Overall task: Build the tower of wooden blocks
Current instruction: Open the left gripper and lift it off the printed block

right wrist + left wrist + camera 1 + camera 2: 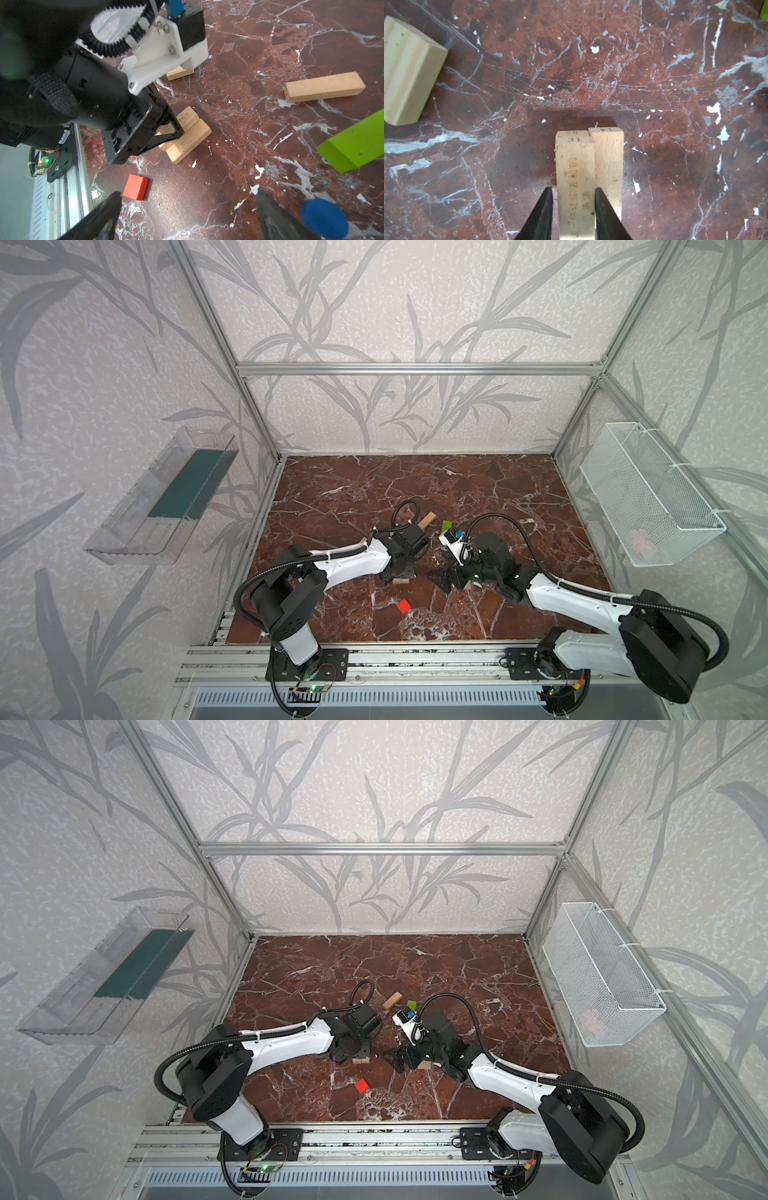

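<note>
Now: three planks (188, 135) clustered, one red cube (135, 187) apart.

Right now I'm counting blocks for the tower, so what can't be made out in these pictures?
Plank stack: both top views, left arm covers most.
Left gripper contact with top plank: left wrist view, unclear.
Green block: right wrist view, cut by edge.
Blue piece: both top views, apparently under right arm.

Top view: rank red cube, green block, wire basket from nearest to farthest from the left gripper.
1. Red cube, close by the left gripper, front side.
2. Green block, beyond it, rightward.
3. Wire basket, on the right wall.
</note>
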Available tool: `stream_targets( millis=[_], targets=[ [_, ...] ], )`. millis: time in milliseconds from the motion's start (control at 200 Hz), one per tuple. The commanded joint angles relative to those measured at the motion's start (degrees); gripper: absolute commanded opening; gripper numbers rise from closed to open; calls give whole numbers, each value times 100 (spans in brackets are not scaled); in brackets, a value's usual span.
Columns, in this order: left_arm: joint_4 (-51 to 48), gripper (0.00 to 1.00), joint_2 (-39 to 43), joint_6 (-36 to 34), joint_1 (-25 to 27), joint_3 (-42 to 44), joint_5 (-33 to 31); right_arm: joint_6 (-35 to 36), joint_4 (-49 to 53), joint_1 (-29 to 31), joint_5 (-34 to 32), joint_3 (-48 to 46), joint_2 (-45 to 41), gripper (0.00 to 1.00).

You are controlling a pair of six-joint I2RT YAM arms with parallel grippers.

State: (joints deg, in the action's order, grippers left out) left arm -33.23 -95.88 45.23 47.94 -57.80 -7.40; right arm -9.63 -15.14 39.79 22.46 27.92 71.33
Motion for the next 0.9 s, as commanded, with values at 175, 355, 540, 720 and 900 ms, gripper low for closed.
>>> stream_targets(
  millis=[175,355,540,720,900],
  targets=[
    [-85,32,131,47,13,-66,-93,-24,19,-22,-97,126,-66,99],
    [-129,37,222,16,13,-133,-82,-63,61,-16,-203,146,-69,99],
    [-209,44,559,-84,12,-216,-122,-389,287,-158,-384,231,1,99],
    [-555,50,1155,-168,-22,-283,-506,-779,869,-266,-868,446,-39,99],
    [-447,61,1981,-387,-61,-1,-798,-1214,1685,-268,-1400,910,-40,99]
  ],
)
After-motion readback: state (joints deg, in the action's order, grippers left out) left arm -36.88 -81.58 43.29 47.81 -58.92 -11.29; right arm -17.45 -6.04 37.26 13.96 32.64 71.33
